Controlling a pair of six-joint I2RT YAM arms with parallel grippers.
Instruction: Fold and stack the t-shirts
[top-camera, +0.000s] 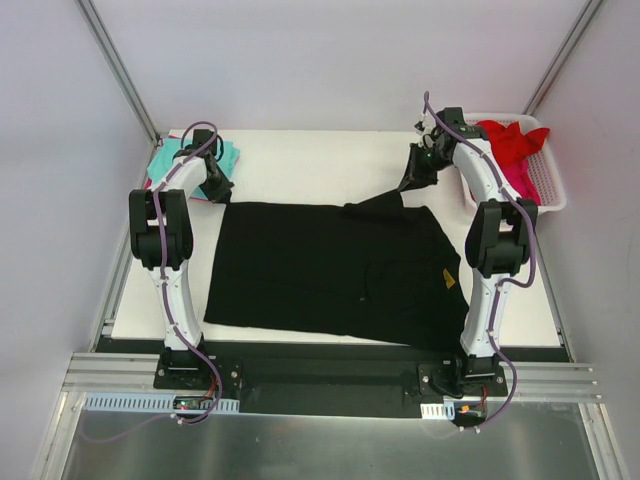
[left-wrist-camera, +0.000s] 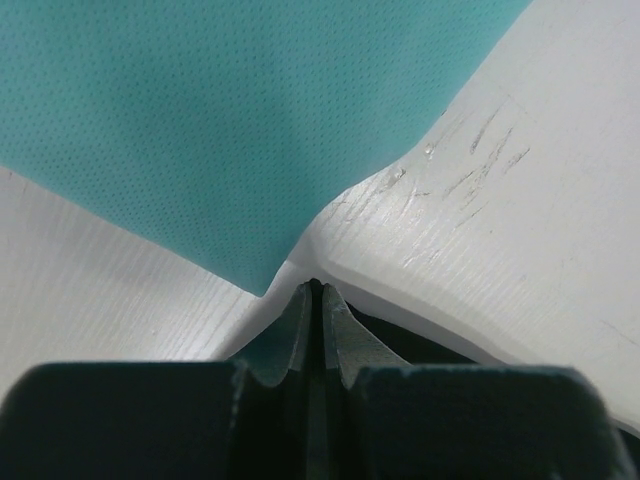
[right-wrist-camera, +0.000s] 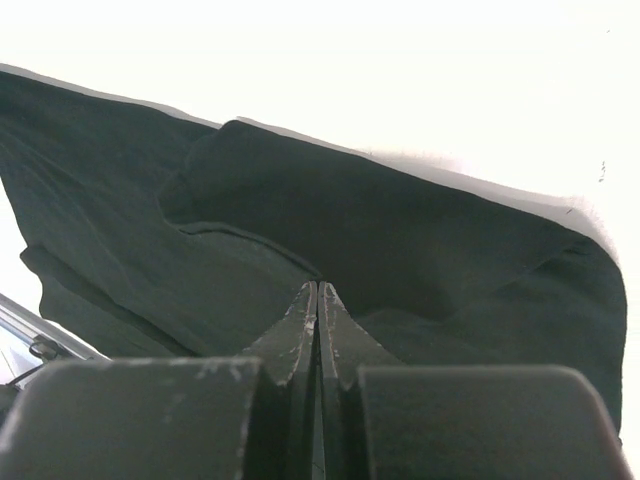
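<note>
The black shirt (top-camera: 320, 265) lies spread, its long axis running from the left gripper (left-wrist-camera: 315, 292) across to the right gripper (right-wrist-camera: 317, 290). The right gripper pinches a raised fold of it. The left gripper is pressed together, with the teal shirt (left-wrist-camera: 200, 120) just ahead.

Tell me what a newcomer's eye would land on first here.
A large black cloth t-shirt sprawls across the middle of the white table. At the far right corner a white slotted plastic basket holds crumpled red and pink shirts; at the far left lies a teal shirt.
</note>
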